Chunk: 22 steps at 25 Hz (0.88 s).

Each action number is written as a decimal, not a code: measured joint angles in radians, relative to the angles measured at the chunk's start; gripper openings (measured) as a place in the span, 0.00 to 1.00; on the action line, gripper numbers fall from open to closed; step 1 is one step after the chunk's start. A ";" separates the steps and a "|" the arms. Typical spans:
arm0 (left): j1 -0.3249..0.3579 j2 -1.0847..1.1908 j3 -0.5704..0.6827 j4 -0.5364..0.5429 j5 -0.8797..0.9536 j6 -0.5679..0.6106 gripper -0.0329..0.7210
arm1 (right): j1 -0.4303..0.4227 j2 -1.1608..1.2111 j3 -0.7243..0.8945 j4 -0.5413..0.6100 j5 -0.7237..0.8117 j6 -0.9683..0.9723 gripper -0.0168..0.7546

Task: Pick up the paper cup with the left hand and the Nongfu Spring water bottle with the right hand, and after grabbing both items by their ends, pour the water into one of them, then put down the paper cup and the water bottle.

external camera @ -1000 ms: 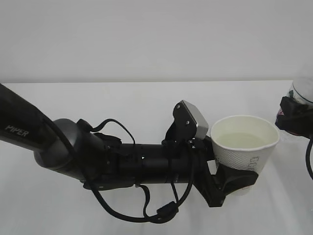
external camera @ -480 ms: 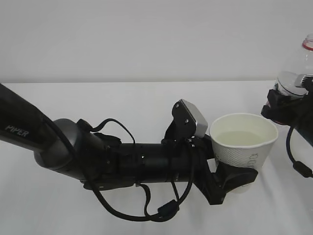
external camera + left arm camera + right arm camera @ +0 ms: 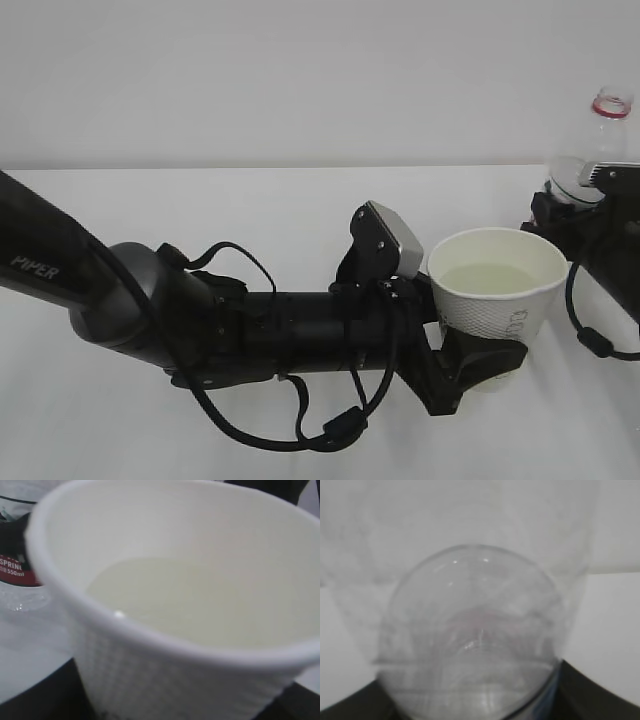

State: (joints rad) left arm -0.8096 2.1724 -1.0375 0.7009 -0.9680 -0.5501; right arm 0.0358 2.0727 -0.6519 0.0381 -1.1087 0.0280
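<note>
Surface: white table (image 3: 250,210) lying under a plain pale wall.
Count: 1 white tapered paper cup (image 3: 497,300), 1 clear plastic bottle (image 3: 598,140), 2 black grippers.
Left gripper (image 3: 480,372): clamping the cup's base, cup sitting upright, holding clear water (image 3: 200,605).
Right gripper (image 3: 585,215): gripping the bottle's lower body, red neck ring pointing up, just right of the cup.
</note>
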 joint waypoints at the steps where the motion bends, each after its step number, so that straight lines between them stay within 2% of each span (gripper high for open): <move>1: 0.000 0.000 0.000 0.000 0.000 0.000 0.73 | 0.000 0.005 0.000 0.002 0.000 0.000 0.54; 9: 0.000 0.000 0.000 -0.001 0.000 0.000 0.73 | 0.000 0.012 0.000 0.006 -0.010 0.000 0.56; 14: 0.000 0.000 0.000 -0.002 0.000 0.000 0.73 | 0.000 0.012 0.000 0.006 -0.012 0.000 0.65; 19: 0.000 0.000 0.000 -0.003 0.000 0.000 0.73 | 0.000 0.014 0.000 0.009 -0.012 0.000 0.70; 22: 0.000 0.000 0.000 -0.003 0.000 0.000 0.73 | 0.000 0.014 0.000 0.018 -0.014 0.000 0.77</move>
State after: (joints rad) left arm -0.8096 2.1724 -1.0375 0.6979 -0.9680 -0.5501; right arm 0.0358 2.0863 -0.6524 0.0562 -1.1229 0.0280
